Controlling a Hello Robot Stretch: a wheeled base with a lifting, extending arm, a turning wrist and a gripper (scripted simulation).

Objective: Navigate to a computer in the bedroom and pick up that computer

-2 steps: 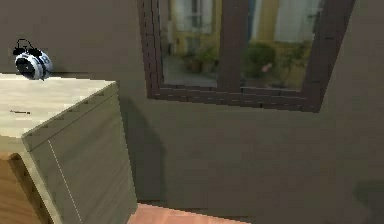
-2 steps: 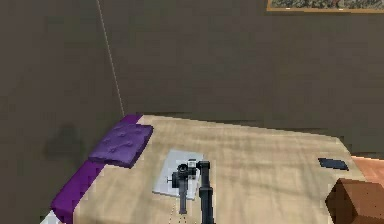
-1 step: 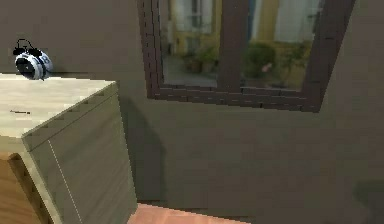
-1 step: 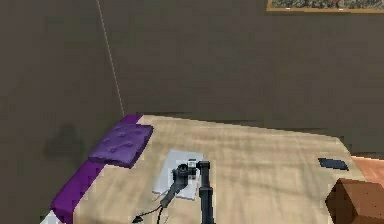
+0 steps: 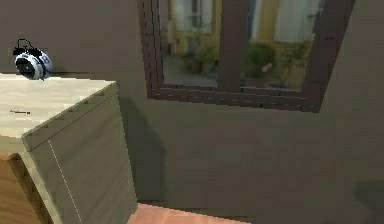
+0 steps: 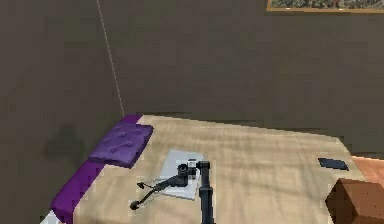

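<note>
Looked like a home bedroom: showed a tan-covered bed with purple pillows at its nine o'clock edge; ahead, held a pale wooden dresser at eight o'clock, a round alarm clock at ten, a dark-framed window at one.

The arm rises as a dark bar from the near edge, just right of the middle. At its far end the gripper points left, its two thin fingers slanting toward the near left. It holds nothing.
</note>
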